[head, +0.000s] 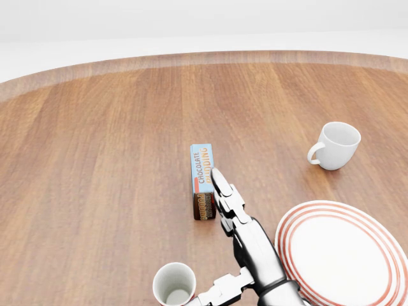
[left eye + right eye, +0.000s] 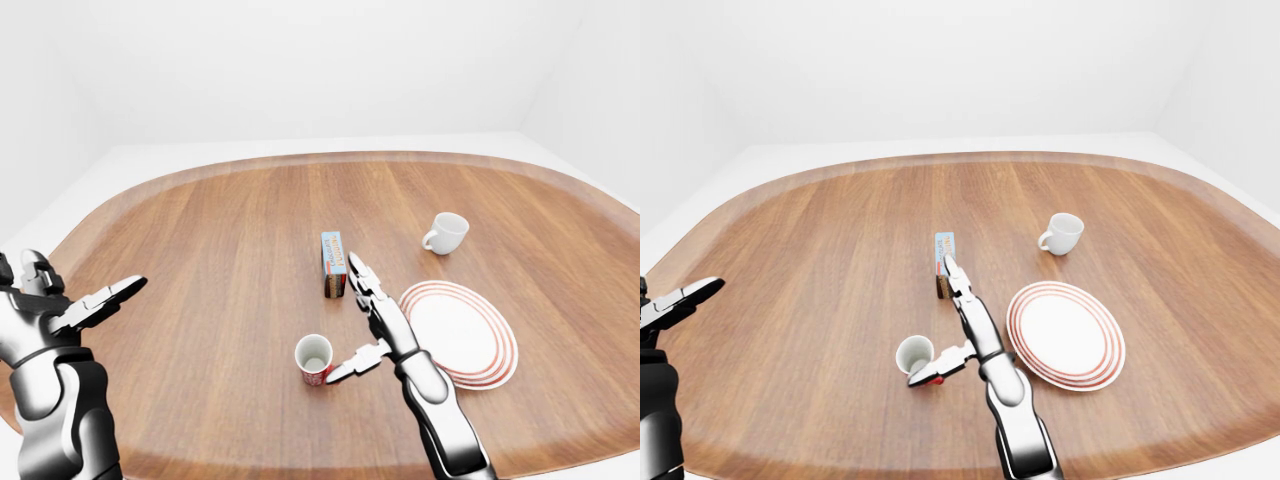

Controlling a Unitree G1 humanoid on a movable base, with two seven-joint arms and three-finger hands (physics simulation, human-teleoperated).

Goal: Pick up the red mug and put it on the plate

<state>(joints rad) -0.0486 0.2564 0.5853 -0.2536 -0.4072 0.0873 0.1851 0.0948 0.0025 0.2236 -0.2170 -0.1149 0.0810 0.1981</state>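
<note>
Right three-finger hand [image 2: 362,325] spread open beside small red mug [image 2: 314,359], thumb touching it, left hand [image 2: 80,308] raised, open

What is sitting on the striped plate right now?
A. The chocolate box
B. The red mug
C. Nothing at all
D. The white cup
C. The plate shows only its bare white middle inside the red rings; the red mug stands on the wood to its left in the left-eye view, beside the open fingers of the right hand.
</note>
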